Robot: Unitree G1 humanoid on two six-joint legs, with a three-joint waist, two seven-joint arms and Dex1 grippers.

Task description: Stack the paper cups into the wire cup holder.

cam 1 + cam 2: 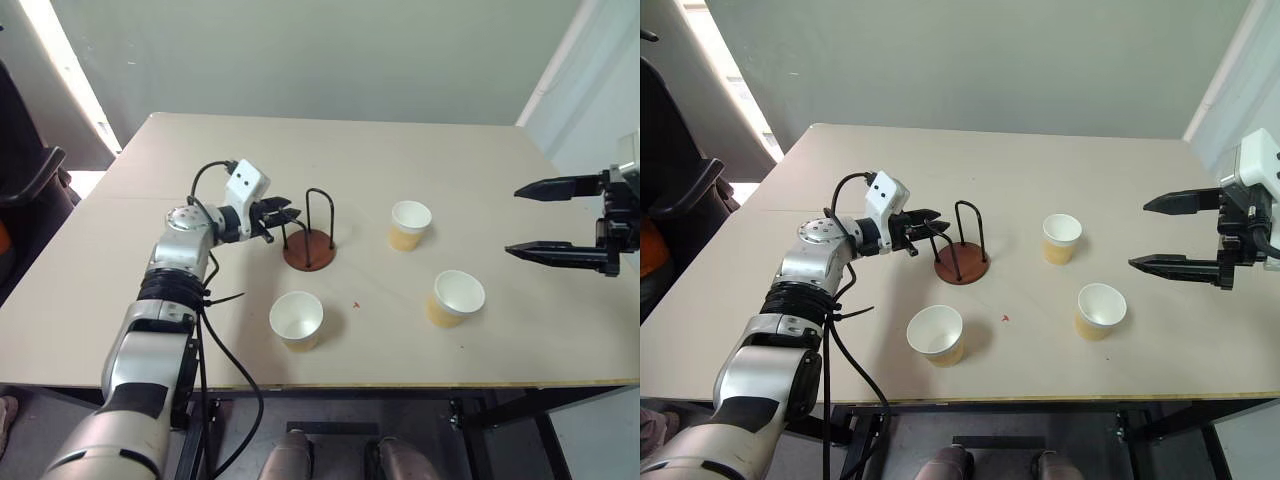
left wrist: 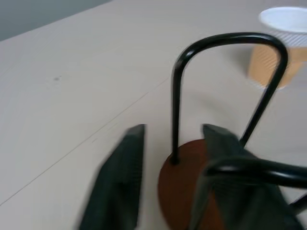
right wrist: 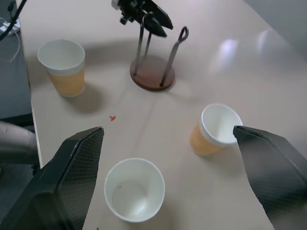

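Observation:
The wire cup holder (image 1: pixel 309 250) stands upright mid-table, black loops rising from a reddish-brown disc. My left gripper (image 1: pixel 283 215) is at its left loop. In the left wrist view its fingers (image 2: pixel 122 182) stand a little apart with one wire leg (image 2: pixel 175 120) between them and untouched, so it is open. Three paper cups stand upright on the table: one (image 1: pixel 411 224) right of the holder, one (image 1: pixel 457 297) nearer on the right, one (image 1: pixel 297 319) in front of the holder. My right gripper (image 1: pixel 512 220) hovers wide open at the right, above the table, holding nothing.
The beige table's front edge (image 1: pixel 330 383) runs close in front of the nearest cup. A dark chair (image 1: pixel 30 180) stands off the table's left side. A small red mark (image 1: pixel 355 305) lies on the tabletop between the cups.

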